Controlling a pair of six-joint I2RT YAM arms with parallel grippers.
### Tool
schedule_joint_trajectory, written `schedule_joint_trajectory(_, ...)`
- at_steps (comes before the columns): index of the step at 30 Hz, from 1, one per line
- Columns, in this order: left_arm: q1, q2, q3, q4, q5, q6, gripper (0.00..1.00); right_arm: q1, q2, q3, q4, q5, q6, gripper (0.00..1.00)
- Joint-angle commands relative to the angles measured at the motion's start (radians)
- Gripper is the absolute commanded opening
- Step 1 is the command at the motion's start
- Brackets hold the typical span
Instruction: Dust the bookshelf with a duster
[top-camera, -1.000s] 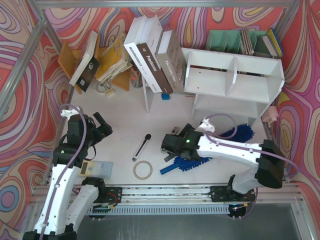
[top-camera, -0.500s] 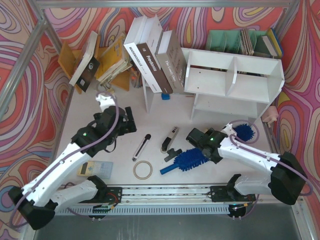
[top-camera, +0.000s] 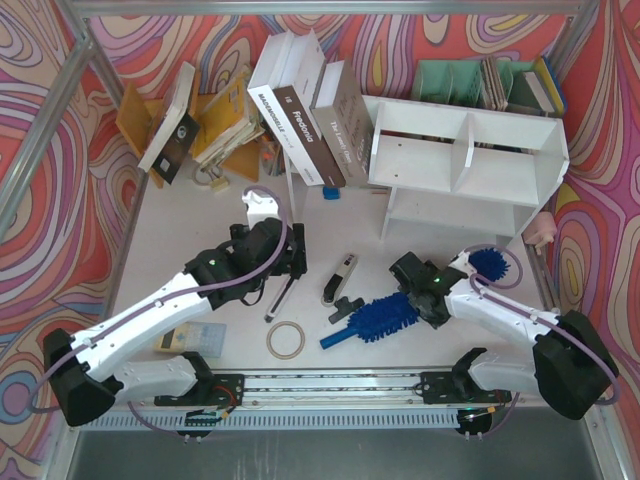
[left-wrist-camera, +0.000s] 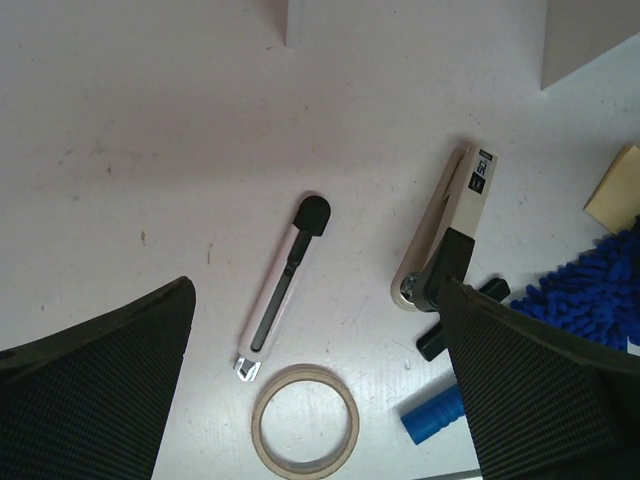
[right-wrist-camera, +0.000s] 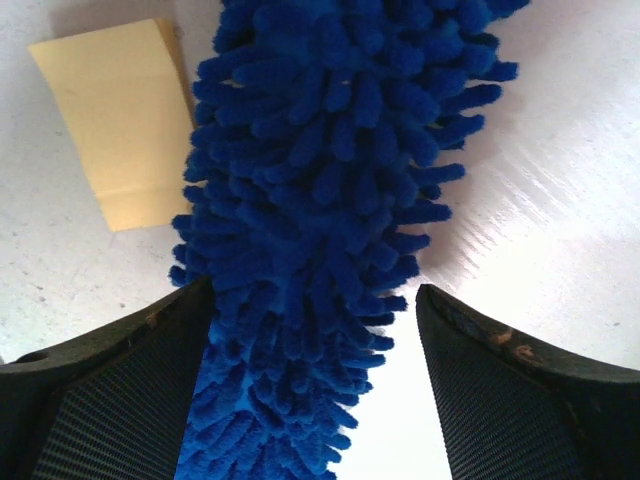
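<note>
The bright blue duster (top-camera: 385, 318) lies on the table in front of the white bookshelf (top-camera: 465, 150). Its handle end (top-camera: 335, 340) points left and its fluffy tip (top-camera: 487, 262) shows beyond my right arm. My right gripper (top-camera: 415, 290) is open and hangs over the duster's middle. In the right wrist view the fluffy strands (right-wrist-camera: 320, 230) fill the gap between the two spread fingers (right-wrist-camera: 100, 400), close to both. My left gripper (top-camera: 285, 262) is open and empty above the table's middle. The duster's handle end (left-wrist-camera: 435, 415) and fluff (left-wrist-camera: 590, 290) show at the right of its view.
A tape ring (left-wrist-camera: 305, 420) and a slim black-and-white tool (left-wrist-camera: 285, 290) lie under the left gripper, a cream-and-black handheld tool (left-wrist-camera: 445, 240) beside them. A tan card (right-wrist-camera: 120, 120) lies by the duster. Leaning books (top-camera: 300, 110) on a thin white panel (top-camera: 292, 185) and a green organiser (top-camera: 450, 80) stand behind.
My left arm has swung from the left edge out to the table's middle. My right gripper has drawn back to the right, from the handheld tool to over the duster.
</note>
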Motion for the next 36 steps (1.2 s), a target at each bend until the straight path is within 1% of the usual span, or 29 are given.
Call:
schedule_joint_trajectory(1,-0.009,0.014,0.026,0.025,0.012,-0.01,0.98,-0.029,0.0,-0.004,0.076,-0.025,-0.065,0.74)
schedule_joint_trajectory(6,-0.013,0.037,0.031,0.05,0.053,-0.018,0.98,-0.05,0.026,-0.028,0.109,-0.034,-0.054,0.69)
schedule_joint_trajectory(9,-0.021,0.053,0.038,0.051,0.055,-0.016,0.98,-0.056,0.038,-0.041,0.115,-0.031,-0.028,0.64)
schedule_joint_trajectory(13,-0.034,0.076,0.051,0.043,0.054,-0.005,0.98,-0.061,0.041,-0.054,0.102,-0.017,0.019,0.52)
schedule_joint_trajectory(16,-0.047,0.085,0.06,0.035,0.048,0.005,0.98,-0.061,0.004,-0.065,0.072,0.0,0.053,0.37)
schedule_joint_trajectory(19,-0.052,0.09,0.067,0.025,0.05,0.016,0.98,-0.062,-0.051,-0.076,0.063,0.024,0.065,0.28)
schedule_joint_trajectory(25,-0.087,0.125,0.093,0.018,0.045,0.059,0.98,-0.062,-0.107,-0.05,0.002,0.061,0.088,0.23)
schedule_joint_trajectory(31,-0.151,0.195,0.145,0.014,0.044,0.133,0.98,-0.062,-0.194,-0.042,-0.039,0.084,0.126,0.14)
schedule_joint_trajectory(36,-0.198,0.249,0.195,0.0,0.106,0.235,0.98,-0.062,-0.26,-0.023,-0.055,0.118,0.112,0.1)
